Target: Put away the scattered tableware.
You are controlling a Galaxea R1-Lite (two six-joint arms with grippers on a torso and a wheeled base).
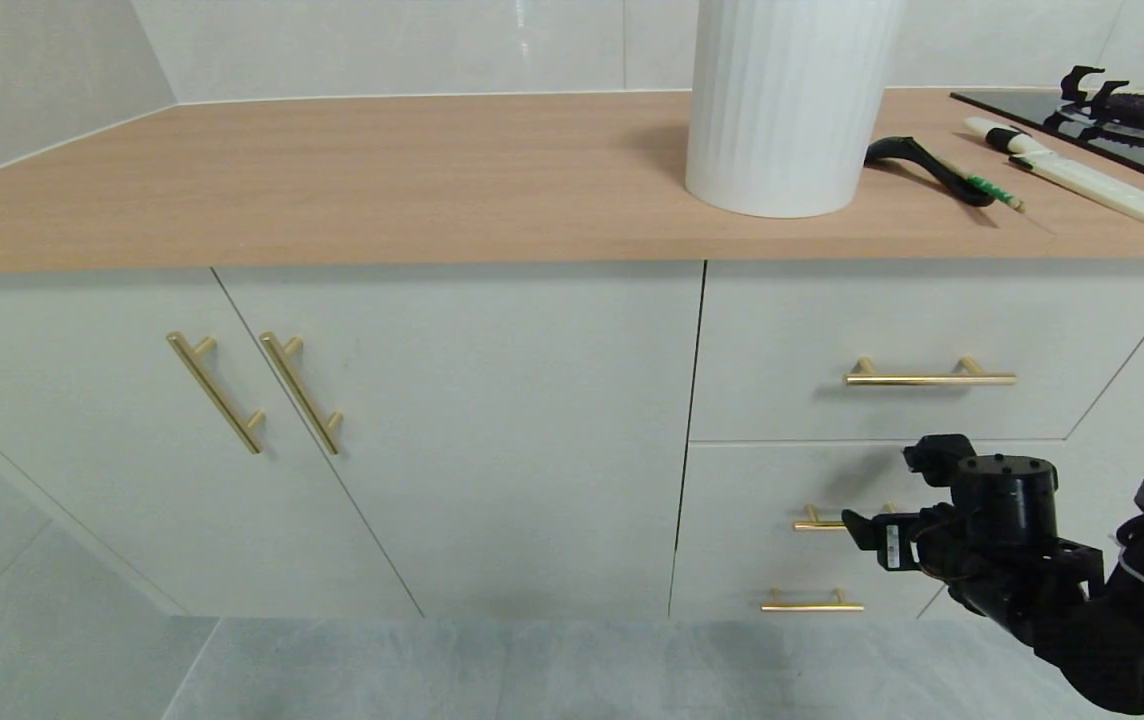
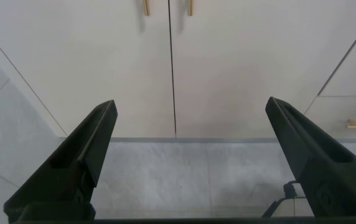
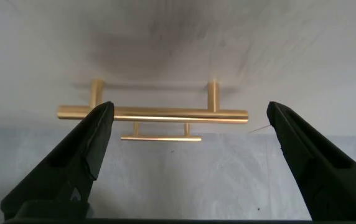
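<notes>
On the wooden countertop, at the right, lie a white knife, a black-handled utensil and a thin green-striped stick. My right gripper hangs low in front of the drawers, open, just short of the middle drawer's brass handle. In the right wrist view the open right gripper has that handle lying across the gap between its fingers, a little ahead of the tips. My left gripper is open and holds nothing, facing the seam between the cabinet doors near the floor.
A tall white ribbed container stands on the counter beside the utensils. A black stove sits at the far right. Top drawer handle, bottom drawer handle and two door handles stick out from the cabinet front. All drawers and doors are closed.
</notes>
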